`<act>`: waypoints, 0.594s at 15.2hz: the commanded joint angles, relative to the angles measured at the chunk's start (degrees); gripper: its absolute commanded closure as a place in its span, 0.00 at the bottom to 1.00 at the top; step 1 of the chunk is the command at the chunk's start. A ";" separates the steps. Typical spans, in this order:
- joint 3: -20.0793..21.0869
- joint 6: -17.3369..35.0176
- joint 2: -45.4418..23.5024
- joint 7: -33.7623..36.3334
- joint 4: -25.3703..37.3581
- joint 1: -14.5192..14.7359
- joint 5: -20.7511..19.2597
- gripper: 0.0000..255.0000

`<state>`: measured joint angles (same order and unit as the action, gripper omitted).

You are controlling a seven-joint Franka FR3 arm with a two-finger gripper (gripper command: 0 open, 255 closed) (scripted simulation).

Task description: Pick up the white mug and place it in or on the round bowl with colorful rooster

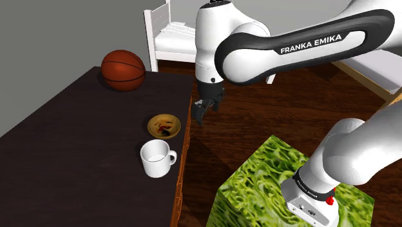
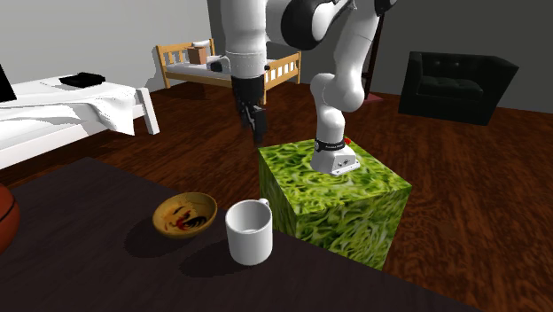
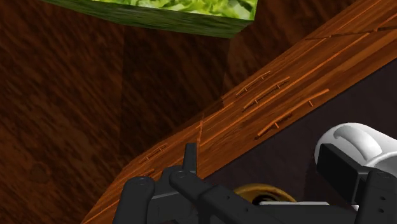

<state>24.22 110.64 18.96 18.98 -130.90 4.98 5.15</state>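
Note:
A white mug [image 1: 156, 158] stands upright on the dark table [image 1: 71, 148] near its edge, handle toward the stand. Just behind it in the shoulder view sits the small round yellow-brown bowl [image 1: 163, 126] with a red and dark figure inside. In the second exterior view the bowl [image 2: 184, 215] lies to the left of the mug [image 2: 249, 230]. My gripper [image 1: 202, 113] hangs open and holds nothing, high over the table's edge, to the right of the bowl in the shoulder view. From the wrist I see the gripper [image 3: 261, 173], the mug [image 3: 356, 143] and the bowl's rim [image 3: 264, 193].
A basketball [image 1: 122, 69] rests at the table's far corner. The green leafy stand [image 1: 290, 187] is close beside the table. The table's wooden side [image 3: 267, 108] carries drawer handles. White bed [image 2: 71, 106], wooden bed [image 2: 221, 62] and black armchair [image 2: 452, 84] stand across the floor.

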 commanded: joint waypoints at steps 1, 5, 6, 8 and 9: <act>2.21 1.43 -3.69 3.11 2.08 0.43 -0.35 0.00; 5.89 3.43 -11.56 9.10 7.21 1.24 -2.58 0.00; 6.71 3.81 -13.66 10.67 8.66 1.52 -3.39 0.00; 8.12 4.40 -18.00 13.88 11.77 2.30 -5.31 0.00; 8.69 4.60 -20.23 15.49 13.43 2.81 -6.39 0.00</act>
<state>32.21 114.91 1.20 32.66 -119.24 7.35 -0.09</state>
